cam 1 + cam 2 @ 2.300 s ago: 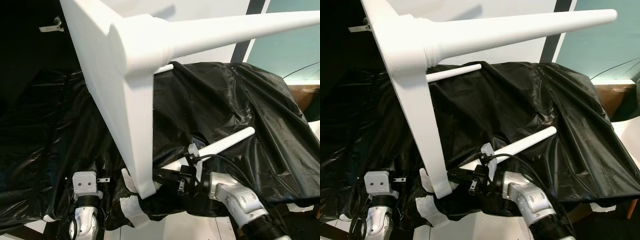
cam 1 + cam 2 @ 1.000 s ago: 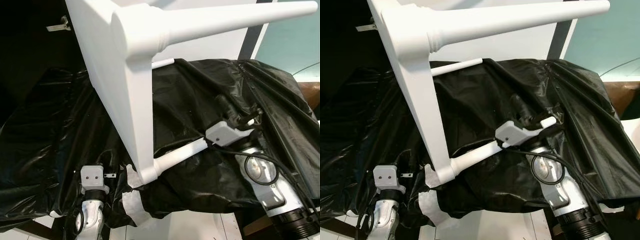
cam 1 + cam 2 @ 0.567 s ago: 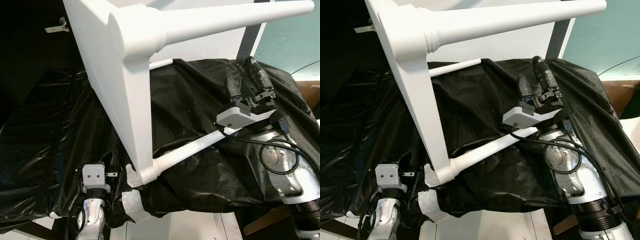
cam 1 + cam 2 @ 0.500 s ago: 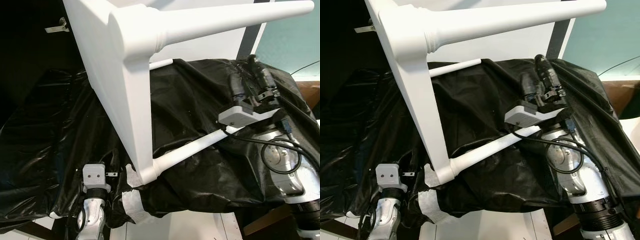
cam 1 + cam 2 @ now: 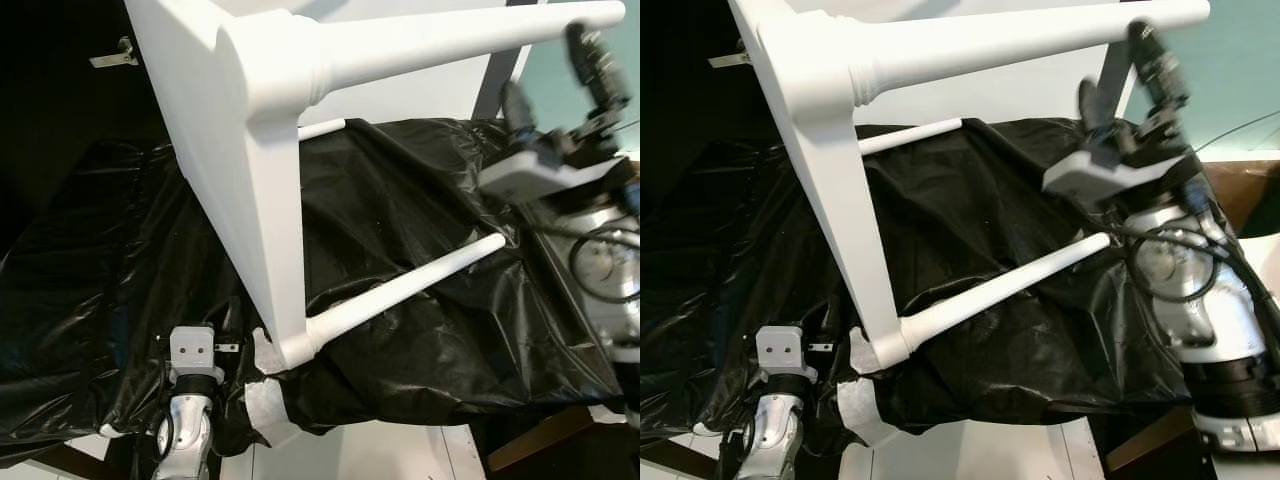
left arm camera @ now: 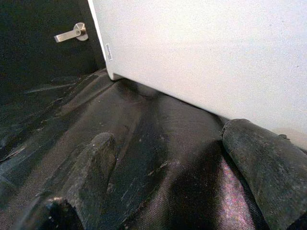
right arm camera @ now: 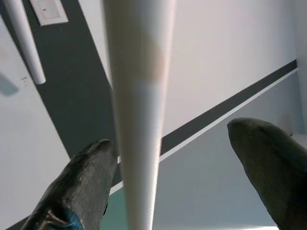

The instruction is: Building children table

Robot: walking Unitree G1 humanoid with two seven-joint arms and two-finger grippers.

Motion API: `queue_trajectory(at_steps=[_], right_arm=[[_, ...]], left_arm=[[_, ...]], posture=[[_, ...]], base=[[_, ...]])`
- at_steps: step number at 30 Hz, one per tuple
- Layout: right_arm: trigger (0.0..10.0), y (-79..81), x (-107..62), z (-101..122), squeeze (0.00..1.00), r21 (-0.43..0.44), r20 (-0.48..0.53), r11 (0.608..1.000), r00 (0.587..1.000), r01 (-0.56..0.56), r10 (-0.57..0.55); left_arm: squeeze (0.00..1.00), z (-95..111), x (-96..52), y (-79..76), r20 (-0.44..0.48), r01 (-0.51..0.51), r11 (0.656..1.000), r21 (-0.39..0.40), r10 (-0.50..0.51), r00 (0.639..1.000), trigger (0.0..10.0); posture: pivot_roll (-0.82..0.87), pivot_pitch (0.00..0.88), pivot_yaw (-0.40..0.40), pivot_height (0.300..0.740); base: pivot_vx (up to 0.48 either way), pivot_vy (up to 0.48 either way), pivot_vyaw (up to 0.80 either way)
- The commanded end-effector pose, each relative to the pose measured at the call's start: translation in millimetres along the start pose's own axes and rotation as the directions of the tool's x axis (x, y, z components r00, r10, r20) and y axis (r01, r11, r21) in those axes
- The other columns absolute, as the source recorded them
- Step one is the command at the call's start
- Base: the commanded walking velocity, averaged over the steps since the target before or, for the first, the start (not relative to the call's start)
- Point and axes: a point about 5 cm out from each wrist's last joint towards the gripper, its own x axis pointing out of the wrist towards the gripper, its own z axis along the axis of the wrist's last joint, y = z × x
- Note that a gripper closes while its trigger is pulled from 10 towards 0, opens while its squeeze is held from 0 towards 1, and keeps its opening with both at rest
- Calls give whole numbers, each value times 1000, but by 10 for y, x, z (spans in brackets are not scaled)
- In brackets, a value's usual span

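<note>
Black plastic sheet [image 5: 420, 230] carries the overturned table [image 5: 230, 190]. Your right gripper [image 5: 1135, 75], fingers spread and empty, straddles the raised upper leg [image 5: 1040, 45] near its tip; centre it before closing. The left gripper [image 6: 168, 167], open, rests by the tabletop's lower edge.

Head stereo looks down, shares table [image 5: 250, 200]; wrist cameras close along fingers.

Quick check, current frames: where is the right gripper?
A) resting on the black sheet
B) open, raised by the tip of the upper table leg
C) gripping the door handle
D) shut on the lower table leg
B: the right gripper is up by the upper table leg, fingers spread either side of it in the wrist view, with the lower table leg left free below.
</note>
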Motion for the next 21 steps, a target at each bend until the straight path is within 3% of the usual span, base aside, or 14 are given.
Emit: queue_trajectory(at_steps=[1, 2, 3, 4, 15, 21], right_arm=[[10000, -23, 26, -9, 1000, 0, 11, 1000, 1000, -3, 3], [10000, -31, 56, -17, 863, -1, 13, 1000, 1000, 1, -1], [10000, -31, 56, -17, 863, -1, 13, 1000, 1000, 1, -1], [10000, -21, 85, -36, 0, 1, 10, 1000, 1000, -5, 5], [10000, 189, 327, -281, 0, 48, -26, 985, 985, -168, 169], [10000, 336, 461, -233, 0, 91, 47, 955, 959, -283, 280]], left_arm=[[0, -183, -134, -84, -113, 2, 1000, -12, -3, 994, 10000], [0, -184, -134, -82, -112, -1, 1000, -12, -1, 994, 10000], [0, -184, -134, -82, -112, -1, 1000, -12, -1, 994, 10000], [0, -184, -134, -80, -112, -3, 1000, -12, 2, 994, 10000], [0, -173, -103, -73, -104, -3, 1000, -7, 2, 995, 10000], [0, -172, -104, -93, -101, -7, 1000, -10, 6, 995, 10000]], posture=[[35, 0, -11, 740], [38, 0, -12, 740], [38, 0, -12, 740], [38, 0, -9, 740], [41, 0, -9, 740], [57, 0, -21, 740]], base=[[0, 0, 0], [0, 0, 0], [0, 0, 0], [0, 0, 0], [0, 0, 0], [0, 0, 0]])
